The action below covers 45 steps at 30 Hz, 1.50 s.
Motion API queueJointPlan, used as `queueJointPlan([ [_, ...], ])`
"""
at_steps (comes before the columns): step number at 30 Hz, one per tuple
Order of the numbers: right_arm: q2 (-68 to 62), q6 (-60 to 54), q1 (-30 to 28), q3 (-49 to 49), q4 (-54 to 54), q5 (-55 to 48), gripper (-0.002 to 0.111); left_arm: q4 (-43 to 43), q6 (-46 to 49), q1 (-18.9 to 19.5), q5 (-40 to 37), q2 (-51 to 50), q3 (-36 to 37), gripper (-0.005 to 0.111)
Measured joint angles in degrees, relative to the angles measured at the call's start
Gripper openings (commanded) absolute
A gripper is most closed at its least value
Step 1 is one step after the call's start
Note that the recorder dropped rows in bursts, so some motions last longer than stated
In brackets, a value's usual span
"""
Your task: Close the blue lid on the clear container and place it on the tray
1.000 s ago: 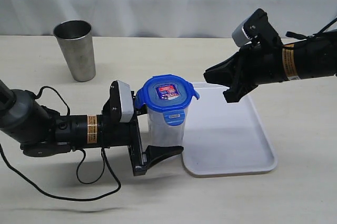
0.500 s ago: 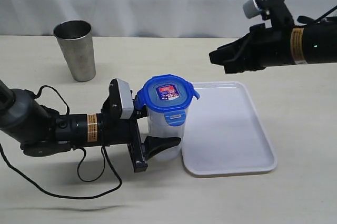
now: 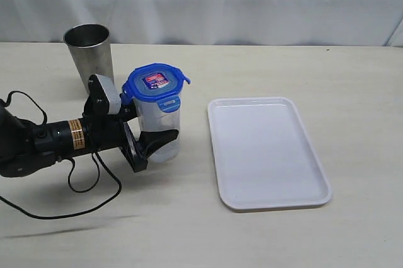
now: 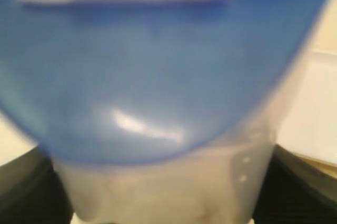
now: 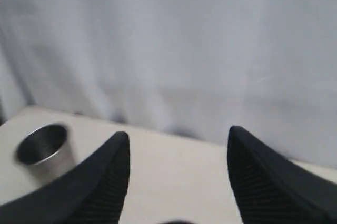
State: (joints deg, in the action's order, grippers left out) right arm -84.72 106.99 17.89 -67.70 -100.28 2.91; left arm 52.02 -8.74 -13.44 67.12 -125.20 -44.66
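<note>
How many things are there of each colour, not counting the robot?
Silver: 1, the metal cup
Blue: 1, the blue lid
See-through: 1, the clear container
White: 1, the tray
Total: 4

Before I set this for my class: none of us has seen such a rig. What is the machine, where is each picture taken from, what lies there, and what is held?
It is a robot with two arms, each ending in a pincer. The wide picture comes from a camera off the arms. It shows a table with a steel cup, a white tray, and the left pincer shut around a clear container capped by a blue lid, apart from the tray. The blurred close-up comes from the left wrist: that lid and container between dark fingers. The last comes from the right wrist, raised high: the right pincer is open, holding nothing, with the cup in sight.
</note>
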Motion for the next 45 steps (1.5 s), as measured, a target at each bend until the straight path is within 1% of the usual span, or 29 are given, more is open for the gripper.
queueJointPlan([
  [1, -0.8, -1.1, 1.9, -0.7, -0.1, -7.0, 0.050, 0.0, 0.0, 0.0, 0.0, 0.0, 0.0, 0.000],
  [2, -3.0, -4.9, 5.2, -2.1, -0.2, -19.4, 0.049, 0.0, 0.0, 0.0, 0.0, 0.0, 0.0, 0.000],
  [3, -4.4, -8.4, 6.3, -3.2, 0.8, -25.3, 0.046, 0.0, 0.0, 0.0, 0.0, 0.0, 0.0, 0.000],
  [4, -7.3, -19.0, 7.4, -6.2, 10.9, -31.5, 0.046, 0.0, 0.0, 0.0, 0.0, 0.0, 0.0, 0.000],
  [5, -8.8, -27.7, 7.4, -8.6, 17.9, -33.1, 0.047, 0.0, 0.0, 0.0, 0.0, 0.0, 0.0, 0.000],
  [6, -10.4, -38.4, 7.0, -11.3, 31.2, -33.7, 0.047, 0.0, 0.0, 0.0, 0.0, 0.0, 0.0, 0.000],
  [8, -13.1, -61.0, 5.4, -16.8, 52.6, -34.4, 0.047, 0.0, 0.0, 0.0, 0.0, 0.0, 0.0, 0.000],
  [9, -14.9, -77.0, 4.2, -20.5, 70.2, -36.2, 0.047, 0.0, 0.0, 0.0, 0.0, 0.0, 0.0, 0.000],
  [10, -16.0, -87.5, 2.8, -23.0, 82.2, -38.1, 0.047, 0.0, 0.0, 0.0, 0.0, 0.0, 0.0, 0.000],
  [11, -17.1, -97.5, 1.7, -25.3, 96.4, -40.8, 0.047, 0.0, 0.0, 0.0, -0.1, 0.0, 0.0, 0.000],
  [12, -18.5, -110.7, 0.1, -28.3, 109.5, -45.7, 0.047, 0.0, 0.0, 0.0, -0.1, 0.0, 0.0, 0.000],
  [13, -19.4, -118.2, -0.8, -29.9, 120.9, -49.5, 0.047, 0.0, 0.0, 0.0, -0.1, 0.0, 0.0, 0.000],
  [15, -21.3, -131.1, -1.8, -32.6, 136.7, -58.4, 0.047, 0.0, 0.0, 0.0, -0.1, 0.0, 0.0, 0.000],
  [16, -22.0, -134.2, -1.8, -33.2, 140.2, -61.9, 0.047, 0.0, 0.0, 0.0, -0.1, 0.0, 0.0, 0.000],
  [18, -22.9, -138.1, -1.1, -33.6, 143.0, -66.0, 0.047, 0.0, 0.0, 0.0, -0.1, 0.0, 0.0, 0.000],
  [20, -23.9, -138.5, 0.3, -33.6, 141.4, -67.4, 0.047, 0.0, 0.0, 0.0, -0.1, 0.0, 0.0, 0.000],
  [25, -27.2, -137.5, 3.5, -33.5, 137.5, -67.6, 0.056, 0.0, 0.0, 0.0, -0.1, 0.0, 0.0, 0.000],
  [28, -28.3, -137.4, 5.0, -33.5, 136.9, -66.8, 0.057, 0.0, 0.0, 0.0, -0.1, 0.0, 0.0, 0.000],
  [35, -29.1, -136.0, 5.8, -33.5, 135.9, -64.7, 0.046, 0.0, 0.0, 0.0, -0.1, 0.0, 0.0, 0.000],
  [45, -32.1, -135.8, 7.0, -33.5, 134.9, -64.4, 0.046, 0.0, -0.1, 0.0, -0.1, 0.0, 0.0, 0.000],
])
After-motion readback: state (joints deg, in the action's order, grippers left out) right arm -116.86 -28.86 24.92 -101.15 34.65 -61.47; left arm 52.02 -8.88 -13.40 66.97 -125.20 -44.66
